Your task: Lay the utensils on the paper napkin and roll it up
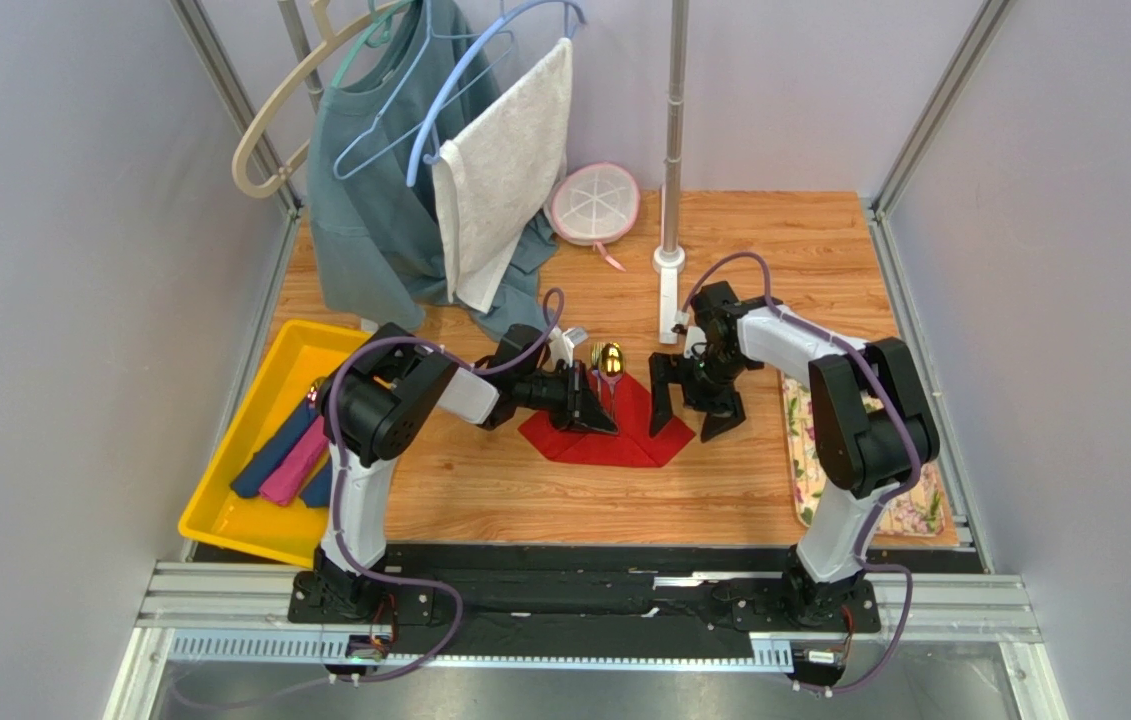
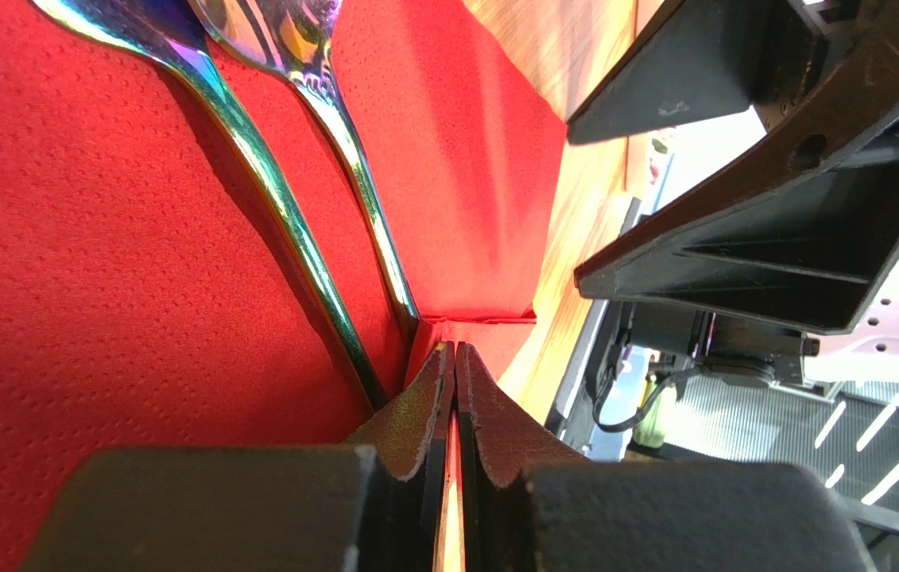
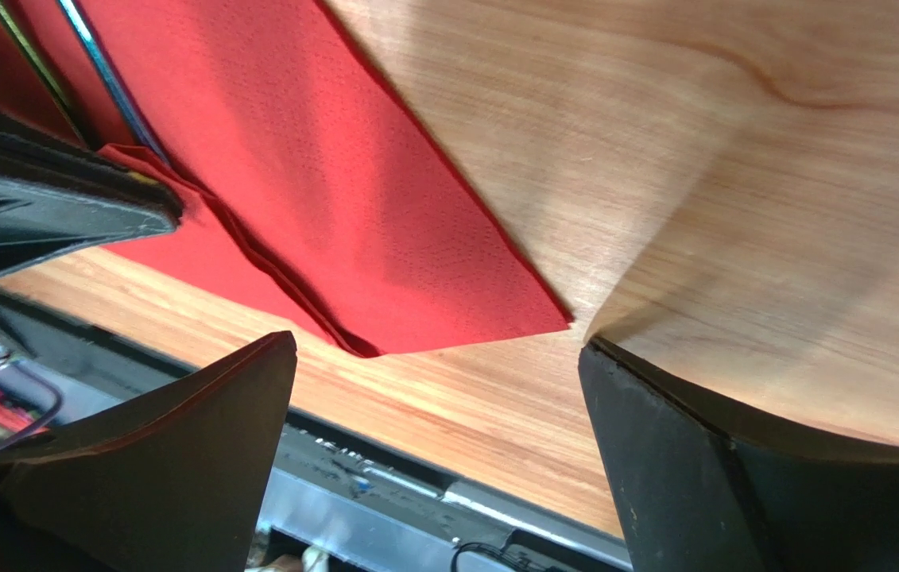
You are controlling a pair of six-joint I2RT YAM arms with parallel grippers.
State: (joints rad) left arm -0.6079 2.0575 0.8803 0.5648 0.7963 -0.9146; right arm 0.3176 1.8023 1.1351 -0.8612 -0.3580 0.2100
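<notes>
The red paper napkin (image 1: 609, 443) lies on the wooden table between my two grippers, with folded layers along its near edge (image 3: 335, 203). The gold utensils (image 1: 609, 360) rest on it. Two slim handles (image 2: 299, 227) run across the red sheet (image 2: 84, 274) towards my left gripper (image 2: 455, 348). That gripper (image 1: 586, 405) is shut, its tips at a folded napkin edge beside the handle ends; whether paper is pinched does not show. My right gripper (image 3: 440, 346) stands wide open just off the napkin's right corner (image 1: 688, 417), holding nothing.
A yellow tray (image 1: 248, 450) with navy and pink fabric rolls (image 1: 286, 458) sits at the left. A floral tray (image 1: 804, 450) lies at the right edge. Behind stand a pole base (image 1: 670, 270), a round white-and-pink dish (image 1: 594, 203) and hanging clothes (image 1: 421, 165).
</notes>
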